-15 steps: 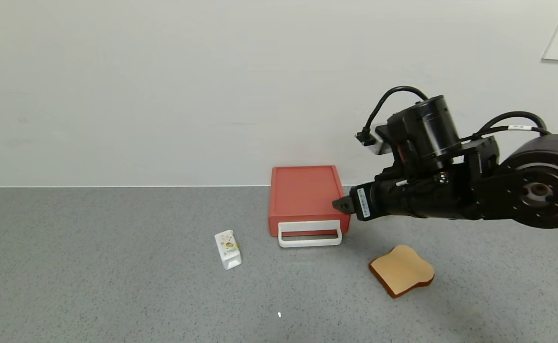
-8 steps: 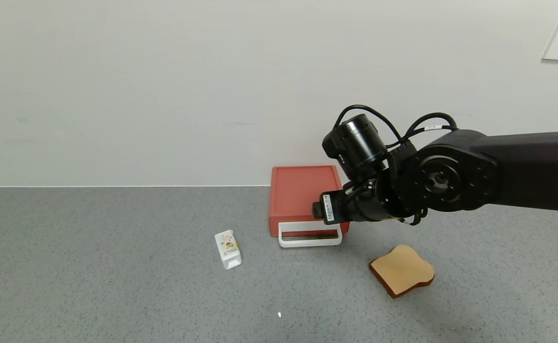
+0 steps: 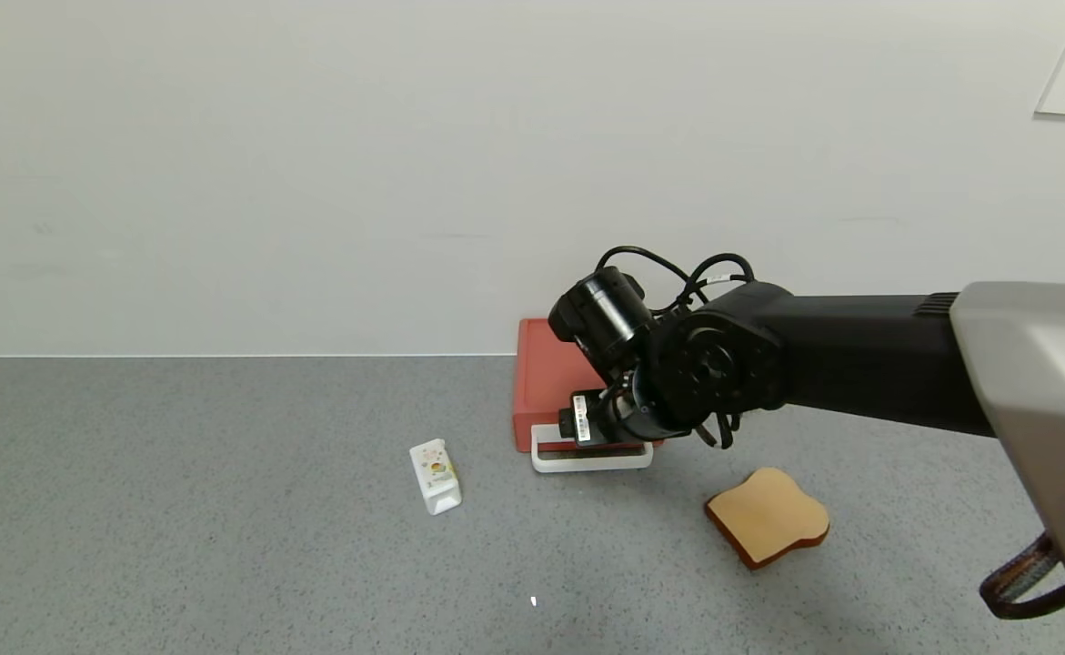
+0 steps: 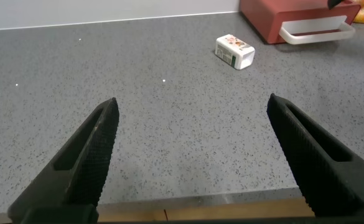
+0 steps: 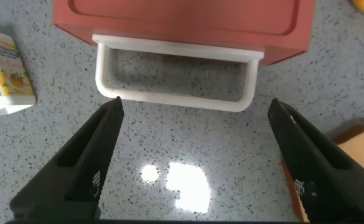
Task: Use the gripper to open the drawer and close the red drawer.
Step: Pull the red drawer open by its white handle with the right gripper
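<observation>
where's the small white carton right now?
In the head view the small white printed carton lies on the grey speckled countertop, left of the terracotta-red plastic drawer's white loop handle.

Countertop (image 3: 177, 509): drawer (image 3: 555, 373), carton (image 3: 435, 475), toast (image 3: 767, 516)

Flat red plastic drawer (image 5: 182, 22): smooth, matt. White plastic loop handle (image 5: 177, 93): smooth, bit shiny. Grey speckled stone-look table (image 3: 223, 509): smooth, shines under light. Black right gripper fingers (image 5: 88, 162): rough, bumpy. Small white milk carton (image 3: 436, 476): paper.
</observation>
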Motion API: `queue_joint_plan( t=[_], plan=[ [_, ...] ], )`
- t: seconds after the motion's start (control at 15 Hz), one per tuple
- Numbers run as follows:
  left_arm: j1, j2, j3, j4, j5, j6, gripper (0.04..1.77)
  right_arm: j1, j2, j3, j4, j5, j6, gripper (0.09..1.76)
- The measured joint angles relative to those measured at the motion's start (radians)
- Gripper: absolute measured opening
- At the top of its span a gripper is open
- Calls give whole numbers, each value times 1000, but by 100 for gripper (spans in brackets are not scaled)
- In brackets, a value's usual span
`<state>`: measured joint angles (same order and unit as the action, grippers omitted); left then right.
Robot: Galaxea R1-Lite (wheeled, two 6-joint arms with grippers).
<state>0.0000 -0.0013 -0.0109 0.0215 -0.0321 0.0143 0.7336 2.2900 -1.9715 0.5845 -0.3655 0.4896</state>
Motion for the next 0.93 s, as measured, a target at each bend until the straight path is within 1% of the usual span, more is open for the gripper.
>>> queue_joint_plan(
  t=[0.27,0.6,0.93],
  plan=[
    [0,0,0,0,0,0,172,2,44,-2,-23,1,46,171],
    [0,0,0,0,0,0,172,1,78,-3,-101,-1,54,171],
    [0,0,0,0,0,1,172,1,106,-3,-139,-3,55,171]
  ],
)
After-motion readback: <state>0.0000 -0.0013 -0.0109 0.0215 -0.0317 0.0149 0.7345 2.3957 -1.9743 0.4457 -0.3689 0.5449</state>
